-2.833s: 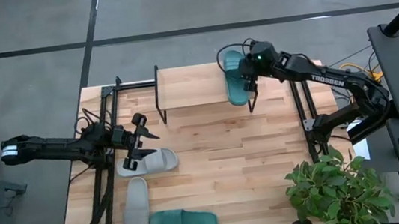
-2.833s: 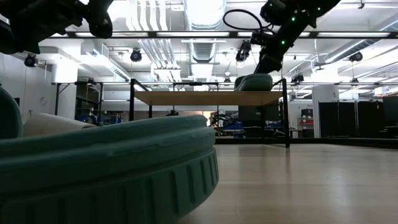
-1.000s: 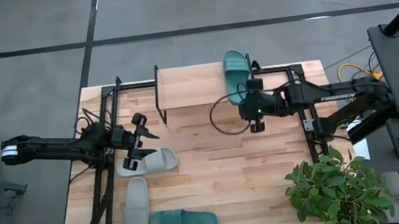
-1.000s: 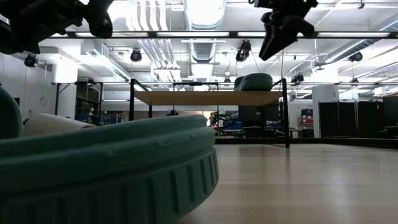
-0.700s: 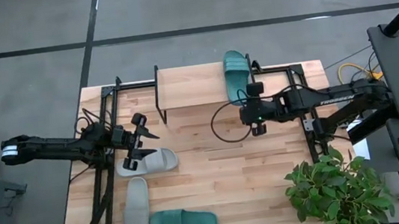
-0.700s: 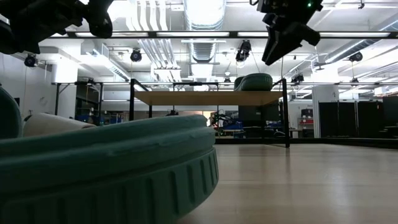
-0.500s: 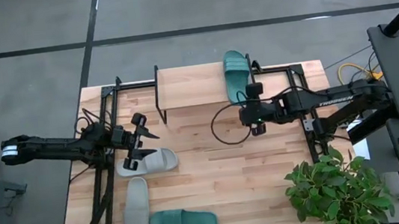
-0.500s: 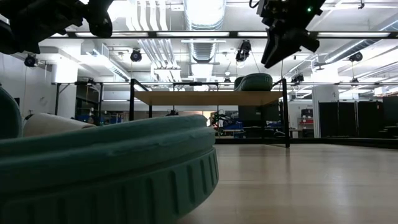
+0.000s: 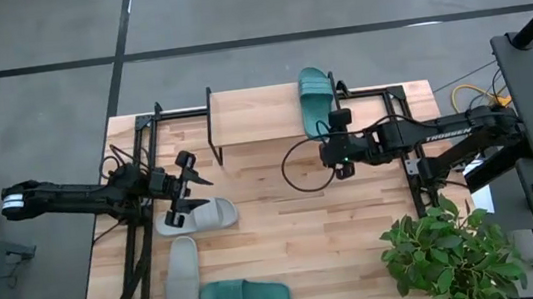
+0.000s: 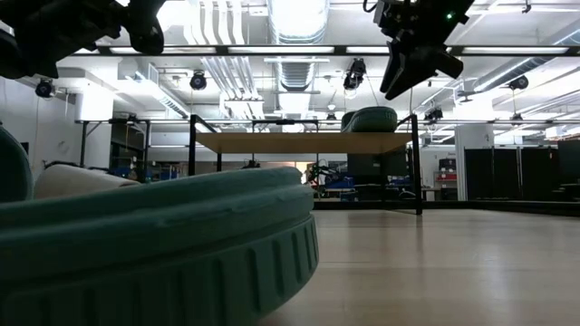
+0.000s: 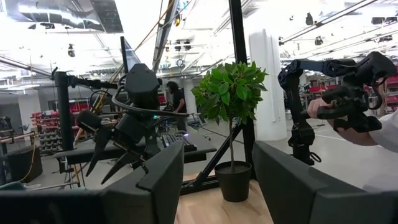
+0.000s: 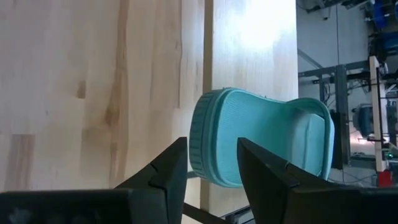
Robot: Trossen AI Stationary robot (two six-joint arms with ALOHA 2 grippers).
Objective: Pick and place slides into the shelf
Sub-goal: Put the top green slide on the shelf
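Note:
The shelf stands at the table's far side. One teal slide lies flat on the shelf's right end, and its near end sticks out a little past the plank's edge. My right gripper hovers open just in front of that end, with its fingers clear of it. My left gripper is open and waits above a grey slide on the table's left. A second grey slide and the other teal slide lie flat near the near edge.
A potted plant stands at the table's near right corner. Black frame tubes run along the table's left and right sides. Bare wood spreads across the table's middle. A person's hand and sleeve show beyond the table.
My right gripper, still open, has moved well away from over the shelf toward the table's near side. The teal slide has stayed lying on the shelf. My left arm has kept still.

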